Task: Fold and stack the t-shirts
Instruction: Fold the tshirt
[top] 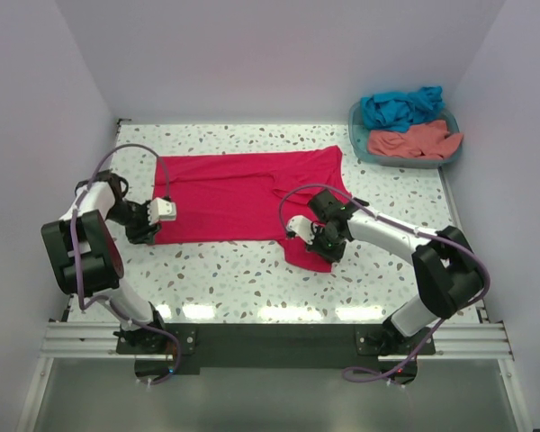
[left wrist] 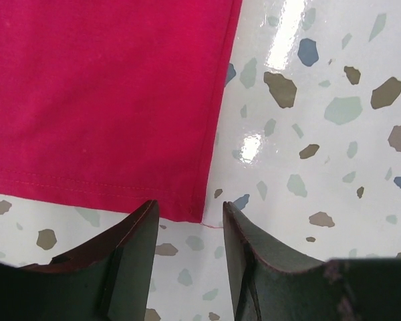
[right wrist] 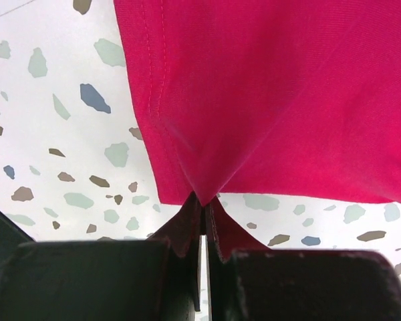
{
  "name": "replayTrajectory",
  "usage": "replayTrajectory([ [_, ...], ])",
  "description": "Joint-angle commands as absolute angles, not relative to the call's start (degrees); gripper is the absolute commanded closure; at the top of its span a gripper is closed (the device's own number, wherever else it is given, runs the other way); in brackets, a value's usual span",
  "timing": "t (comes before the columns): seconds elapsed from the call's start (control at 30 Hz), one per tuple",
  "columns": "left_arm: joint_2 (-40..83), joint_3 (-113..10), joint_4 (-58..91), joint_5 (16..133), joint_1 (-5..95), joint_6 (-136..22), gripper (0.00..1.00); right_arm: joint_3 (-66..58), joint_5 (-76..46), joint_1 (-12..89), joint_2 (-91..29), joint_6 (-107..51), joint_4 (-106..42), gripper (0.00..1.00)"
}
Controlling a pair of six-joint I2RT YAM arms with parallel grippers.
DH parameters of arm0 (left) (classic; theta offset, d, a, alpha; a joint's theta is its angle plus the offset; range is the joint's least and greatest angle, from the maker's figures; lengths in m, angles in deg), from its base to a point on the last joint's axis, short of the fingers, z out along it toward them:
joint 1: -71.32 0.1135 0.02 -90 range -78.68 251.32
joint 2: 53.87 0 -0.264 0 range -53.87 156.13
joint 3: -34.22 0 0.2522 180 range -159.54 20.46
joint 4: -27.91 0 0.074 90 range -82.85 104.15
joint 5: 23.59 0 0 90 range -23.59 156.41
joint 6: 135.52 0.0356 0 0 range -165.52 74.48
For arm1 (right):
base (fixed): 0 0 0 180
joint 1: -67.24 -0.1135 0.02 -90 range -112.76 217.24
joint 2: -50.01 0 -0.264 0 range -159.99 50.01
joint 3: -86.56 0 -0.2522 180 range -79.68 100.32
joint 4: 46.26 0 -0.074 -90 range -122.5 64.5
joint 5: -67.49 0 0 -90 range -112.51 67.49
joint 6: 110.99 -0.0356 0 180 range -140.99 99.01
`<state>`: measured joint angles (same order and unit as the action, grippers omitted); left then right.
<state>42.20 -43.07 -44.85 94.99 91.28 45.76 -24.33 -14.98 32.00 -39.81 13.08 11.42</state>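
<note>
Your left gripper (left wrist: 190,264) stands jaws apart at the hem corner of the crimson-pink cloth t-shirt (top: 225,193), flat on the speckled white table (top: 225,279); nudge fwd, then close. The right gripper (right wrist: 204,217) pinches its near edge, so lift both evenly

- The crimson-pink t-shirt (left wrist: 100,93) is soft matt cloth with a stitched hem.
- The table (left wrist: 334,174) under me is smooth, glossy and stone-speckled.
- My left fingers (left wrist: 130,267) look like dark, matt plastic.
</note>
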Motion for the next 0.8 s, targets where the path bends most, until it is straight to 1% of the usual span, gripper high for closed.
replayTrajectory([
  [0.0, 43.8, -44.1, -45.4, 93.5, 91.2, 52.1, 0.52, -21.4, -13.6, 32.3, -37.9, 11.9, 13.6, 1.0],
  [0.23, 44.0, -38.1, -39.7, 90.1, 89.9, 53.9, 0.56, -20.6, -13.8, 32.9, -37.4, 12.0, 14.3, 1.0],
  [0.3, 44.1, -36.3, -36.8, 89.3, 89.8, 53.4, 0.6, -20.6, -13.5, 32.9, -37.4, 12.2, 14.8, 1.0],
  [0.43, 44.7, -34.6, -34.3, 88.0, 89.6, 53.4, 0.66, -20.9, -13.4, 32.9, -36.9, 12.8, 15.7, 1.0],
  [0.53, 44.4, -33.6, -33.1, 87.5, 89.4, 53.4, 0.75, -21.1, -13.1, 32.9, -36.0, 12.9, 16.1, 1.0],
  [0.57, 44.0, -33.1, -33.3, 87.6, 89.4, 54.1, 0.81, -21.1, -12.8, 32.9, -35.7, 12.9, 16.2, 1.0],
  [0.73, 39.9, -32.4, -37.3, 89.5, 89.4, 56.6, 0.94, -20.9, -11.4, 32.9, -32.5, 11.4, 18.0, 1.0],
  [0.77, 39.2, -32.5, -39.1, 90.0, 89.5, 56.5, 0.98, -21.1, -11.2, 32.9, -31.8, 10.7, 18.4, 1.0],
])
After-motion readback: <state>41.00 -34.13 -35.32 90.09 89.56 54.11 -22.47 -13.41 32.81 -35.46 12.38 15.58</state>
